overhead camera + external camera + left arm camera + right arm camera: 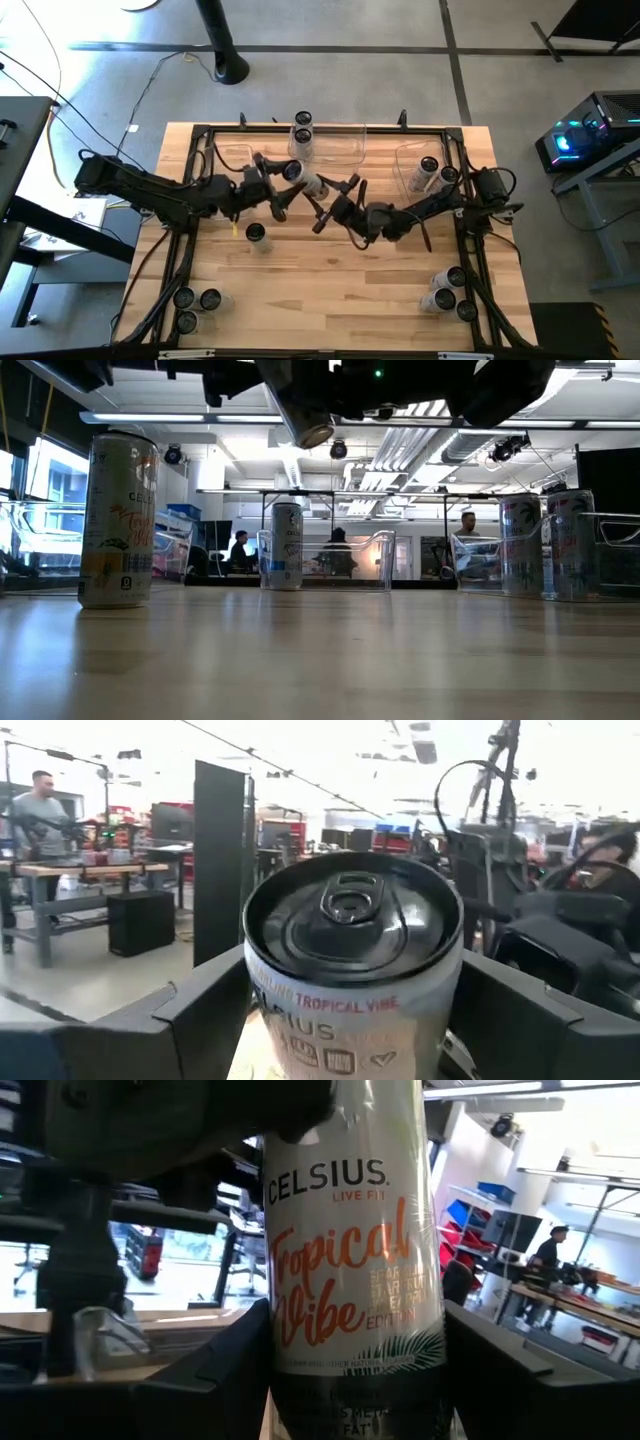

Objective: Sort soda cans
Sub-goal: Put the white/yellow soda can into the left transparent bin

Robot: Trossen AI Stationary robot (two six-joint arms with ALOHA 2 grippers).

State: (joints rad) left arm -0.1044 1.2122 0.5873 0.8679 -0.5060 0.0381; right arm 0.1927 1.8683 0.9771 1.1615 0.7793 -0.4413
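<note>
One soda can, white with orange "Tropical Vibe" lettering and a dark top, hangs in the air over the table's middle, between both grippers. My left gripper reaches in from the table's left and is shut on it. My right gripper comes from the right and is shut on the same can. In the low view the can shows high above the tabletop, tilted. Another can stands upright on its base on the wood nearer the front. My left gripper pinches the can's side wall just below the top rim between its two fingers, coming roughly level from the table's left. The dark top is tipped back toward the wrist. The can is clear of the table. My right gripper pinches the can's lower side wall between its two fingers, which lie across the can. It comes from the table's right. The left gripper is near the can's top end in this view. The can is lifted clear and tilted.
A clear bin at the far middle has two cans at its left end. The right bin holds two cans. Three cans stand near left, three near right. The dark frame borders the table.
</note>
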